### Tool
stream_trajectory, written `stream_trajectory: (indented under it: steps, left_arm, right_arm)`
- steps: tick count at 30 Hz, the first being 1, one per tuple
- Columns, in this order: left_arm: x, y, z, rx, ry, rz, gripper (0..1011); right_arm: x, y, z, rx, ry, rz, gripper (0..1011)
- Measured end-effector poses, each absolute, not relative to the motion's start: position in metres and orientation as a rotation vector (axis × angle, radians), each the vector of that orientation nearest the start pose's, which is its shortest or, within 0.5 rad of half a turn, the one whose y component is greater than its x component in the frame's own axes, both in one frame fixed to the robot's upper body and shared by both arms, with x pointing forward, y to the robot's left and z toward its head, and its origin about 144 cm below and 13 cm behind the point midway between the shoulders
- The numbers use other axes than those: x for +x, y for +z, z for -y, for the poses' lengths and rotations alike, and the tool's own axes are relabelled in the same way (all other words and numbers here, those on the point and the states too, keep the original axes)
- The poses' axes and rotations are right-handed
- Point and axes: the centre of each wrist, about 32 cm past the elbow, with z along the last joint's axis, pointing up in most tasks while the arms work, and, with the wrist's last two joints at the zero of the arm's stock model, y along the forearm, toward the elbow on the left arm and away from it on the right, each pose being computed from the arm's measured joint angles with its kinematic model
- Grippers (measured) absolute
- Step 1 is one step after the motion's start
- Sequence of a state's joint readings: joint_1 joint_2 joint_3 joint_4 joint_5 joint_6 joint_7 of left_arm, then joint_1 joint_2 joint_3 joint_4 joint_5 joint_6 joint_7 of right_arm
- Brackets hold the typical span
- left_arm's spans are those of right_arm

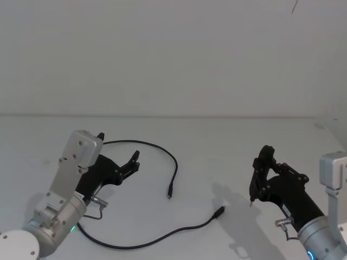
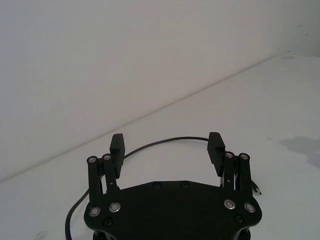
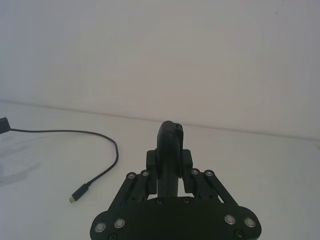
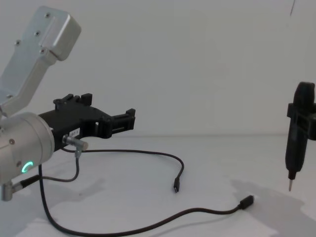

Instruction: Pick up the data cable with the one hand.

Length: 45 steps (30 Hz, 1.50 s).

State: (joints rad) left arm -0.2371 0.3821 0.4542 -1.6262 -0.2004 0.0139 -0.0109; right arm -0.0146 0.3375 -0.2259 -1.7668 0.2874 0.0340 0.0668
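The data cable (image 1: 174, 162) is a long thin black line on the white table, with one plug (image 1: 169, 194) at mid-table and the other plug (image 1: 219, 211) nearer me. It shows as well in the chest view (image 4: 148, 153) and the right wrist view (image 3: 107, 142). My left gripper (image 1: 118, 147) hovers open above the cable's left loop with nothing between its fingers. From the left wrist camera, the cable (image 2: 145, 147) curves just beyond the spread fingertips (image 2: 216, 141). My right gripper (image 1: 264, 165) hangs at the right, shut on a black pen-like tool (image 4: 296, 143) that points down.
A short grey lead with a silver plug (image 4: 74, 143) dangles from my left wrist. The white table (image 1: 217, 135) runs back to a plain wall. The stretch between the two cable plugs and the right gripper is bare.
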Motion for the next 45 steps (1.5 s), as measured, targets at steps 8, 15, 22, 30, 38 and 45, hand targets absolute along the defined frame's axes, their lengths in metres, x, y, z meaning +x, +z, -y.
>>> stream_trajectory:
  steps: [8,15,22,30,38,45]
  left_arm:
    - [0.4920,1.2044,-0.1984,0.061,1.124,0.267,1001]
    - [0.4920,1.2044,-0.1984,0.061,1.124,0.268,1001]
    - [0.4920,1.2044,-0.1984,0.061,1.124,0.268,1001]
    - [0.4920,1.2044,-0.1984,0.061,1.124,0.268,1001]
    - [0.4920,1.2044,-0.1984,0.061,1.124,0.267,1001]
    - [0.4920,1.2044,-0.1984,0.061,1.124,0.268,1001]
  right_arm:
    - [0.4433,1.1887,0.2371,0.026,-1.230,0.075,279]
    - [0.4433,1.1887,0.2371,0.026,-1.229,0.075,279]
    - [0.4433,1.1887,0.2371,0.026,-1.229,0.075,279]
    - [0.4433,1.1888,0.2371,0.026,-1.229,0.075,279]
    - [0.4433,1.1887,0.2371,0.026,-1.229,0.075,279]
    - [0.4433,1.1888,0.2371,0.026,-1.229,0.075,279]
